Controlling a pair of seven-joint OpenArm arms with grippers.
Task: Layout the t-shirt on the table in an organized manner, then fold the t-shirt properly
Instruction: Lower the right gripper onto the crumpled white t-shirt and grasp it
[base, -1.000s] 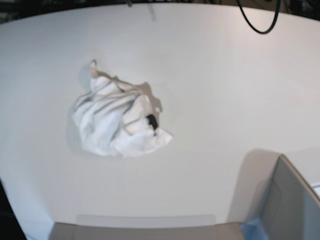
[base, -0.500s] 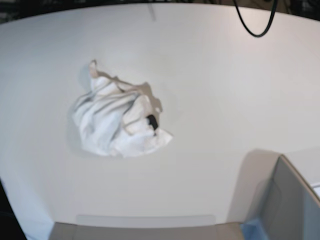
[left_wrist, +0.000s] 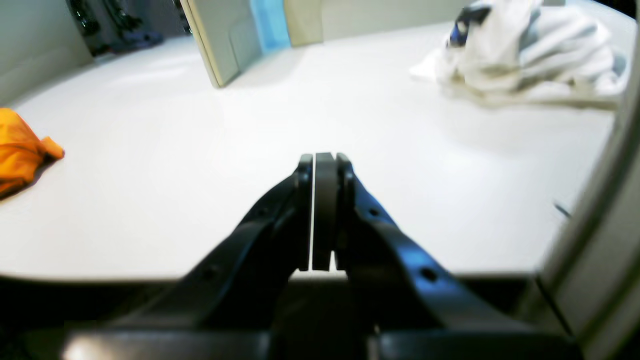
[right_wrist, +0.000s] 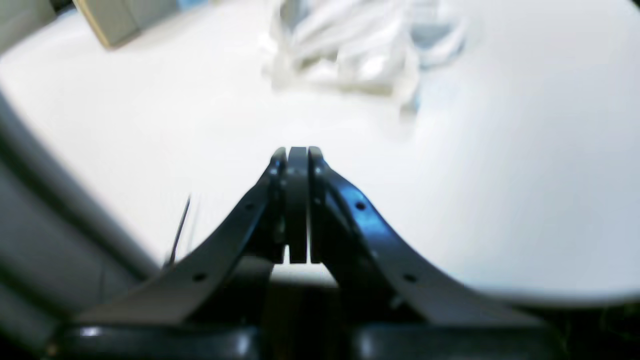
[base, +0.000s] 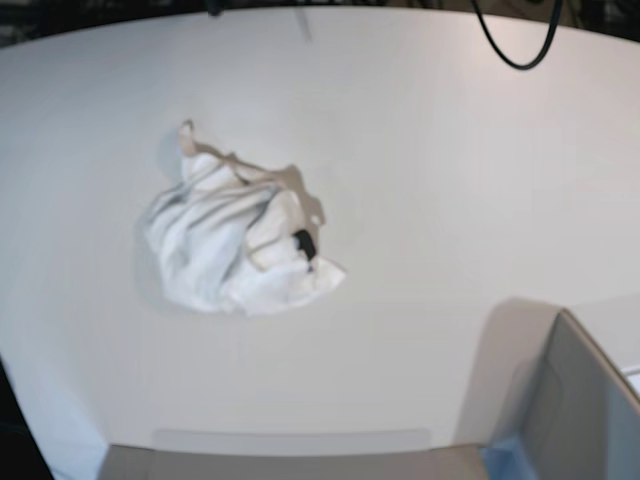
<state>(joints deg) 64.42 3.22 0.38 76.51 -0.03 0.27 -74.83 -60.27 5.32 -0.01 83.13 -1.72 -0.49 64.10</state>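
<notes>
The white t-shirt (base: 235, 235) lies crumpled in a heap on the left half of the white table (base: 420, 200), its small black tag (base: 304, 243) showing on the right side. The left wrist view has the t-shirt (left_wrist: 525, 50) at the top right, far beyond my left gripper (left_wrist: 320, 165), which is shut and empty above the table's edge. In the right wrist view the t-shirt (right_wrist: 360, 45) is blurred, ahead of my right gripper (right_wrist: 297, 155), also shut on nothing. Only the tip of my right gripper appears in the base view.
A grey box corner (base: 580, 400) stands at the near right of the table, with a blue patch at its foot. An orange cloth (left_wrist: 20, 150) lies at the left in the left wrist view. A black cable (base: 515, 45) loops at the far edge.
The black cable at the far edge has swung slightly. The t-shirt has not moved.
</notes>
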